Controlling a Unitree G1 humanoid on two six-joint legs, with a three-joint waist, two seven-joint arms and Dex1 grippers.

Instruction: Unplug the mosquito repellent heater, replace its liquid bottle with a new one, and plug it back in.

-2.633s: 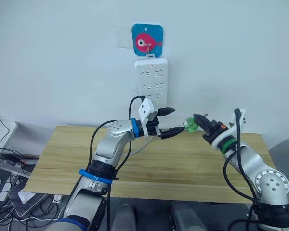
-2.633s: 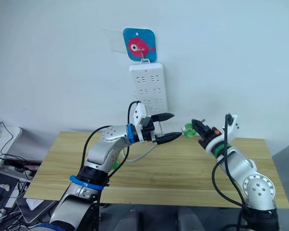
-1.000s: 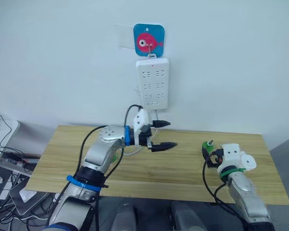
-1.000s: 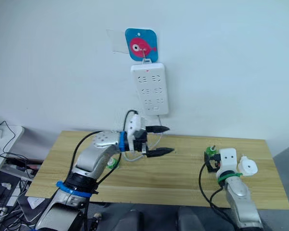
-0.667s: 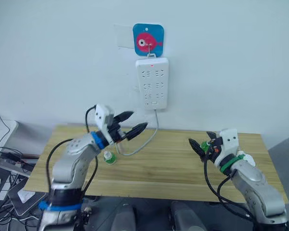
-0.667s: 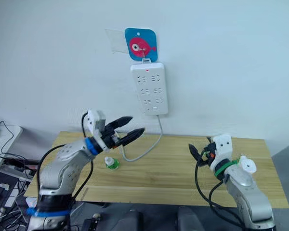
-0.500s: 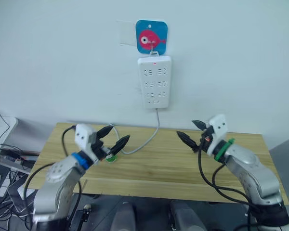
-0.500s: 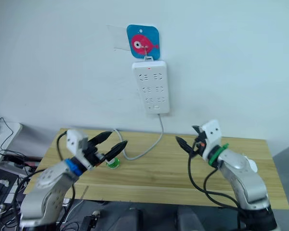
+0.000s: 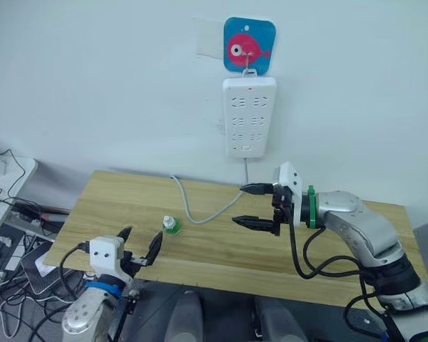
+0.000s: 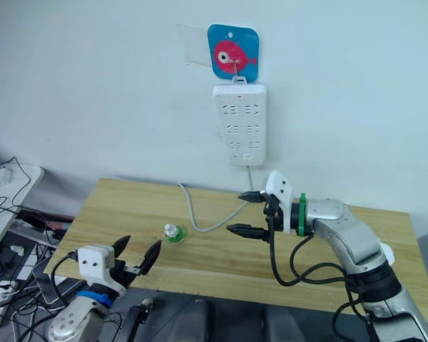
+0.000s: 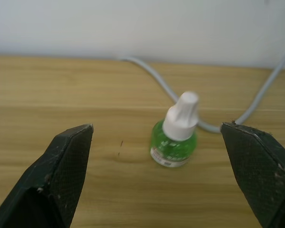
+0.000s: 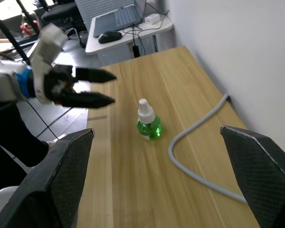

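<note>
Pale wall behind, with a white power strip (image 9: 249,116) hanging under a fish sign (image 9: 249,46), and below them a wooden table (image 9: 328,263). On it the new one (image 9: 171,226), white-capped and upright, stands just beside the strip's grey cable (image 9: 200,211). The left gripper (image 9: 139,246) waits nearer the table's front edge than the bottle, fingers spread. The right gripper (image 9: 251,206) hovers below the strip, fingers parted, empty.

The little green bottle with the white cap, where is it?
The white-capped green bottle stands upright on the wooden table, toward the robot's left, beside the grey cable and just ahead of the open left claw.
</note>
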